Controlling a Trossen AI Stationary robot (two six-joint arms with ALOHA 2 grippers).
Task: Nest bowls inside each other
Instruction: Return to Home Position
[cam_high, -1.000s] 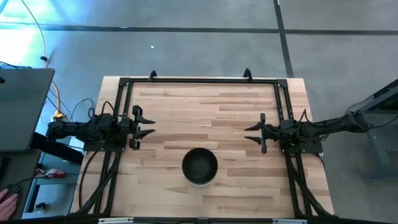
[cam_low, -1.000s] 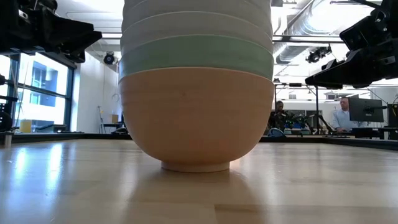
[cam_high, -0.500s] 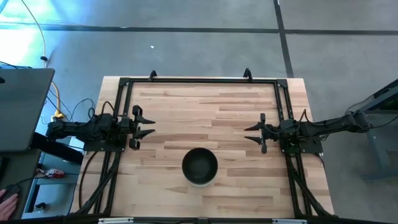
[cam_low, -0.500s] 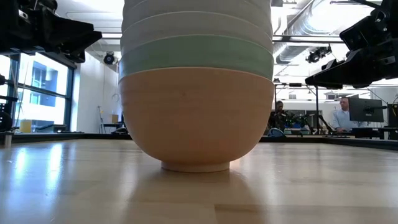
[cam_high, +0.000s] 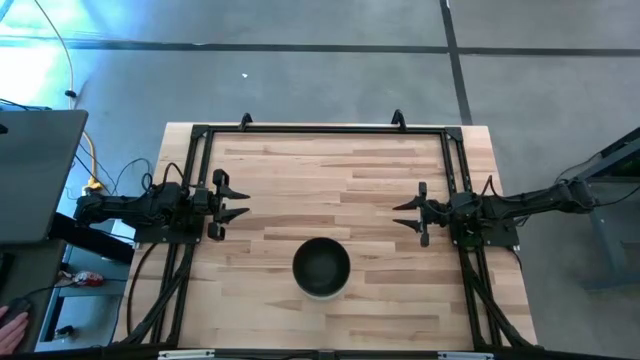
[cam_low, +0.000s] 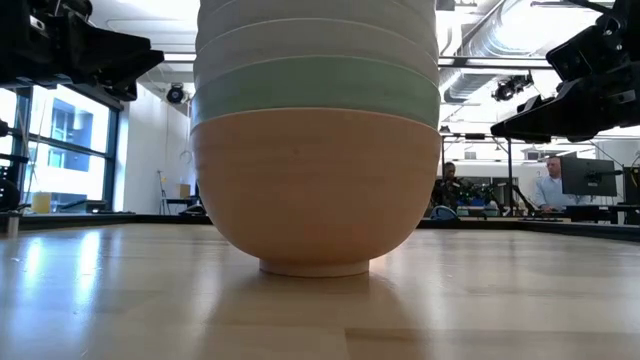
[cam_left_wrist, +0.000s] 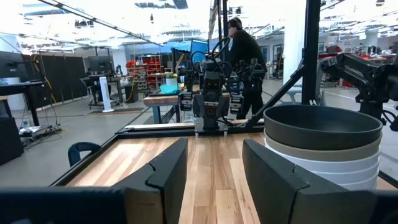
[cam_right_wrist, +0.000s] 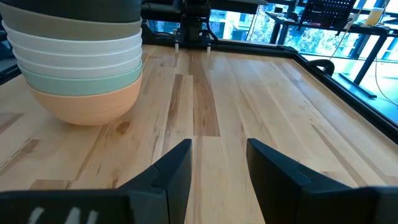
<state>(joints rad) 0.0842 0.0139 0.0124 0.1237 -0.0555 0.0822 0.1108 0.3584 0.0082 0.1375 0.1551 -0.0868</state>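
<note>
High view: 2 end effectors (cam_high: 246, 202) (cam_high: 397, 215) spread

All bowls (cam_high: 321, 267) nested in one stack on the table (cam_high: 340, 170), centred left-right, near its front edge. At the left side: left gripper (cam_high: 232, 203); at the right: right gripper (cam_high: 408, 214). Stack sits between them, well apart from both.

No visible chg vs 1 s & 0.5 s ago, bowl stack (cam_high: 321, 267) incl.
</note>
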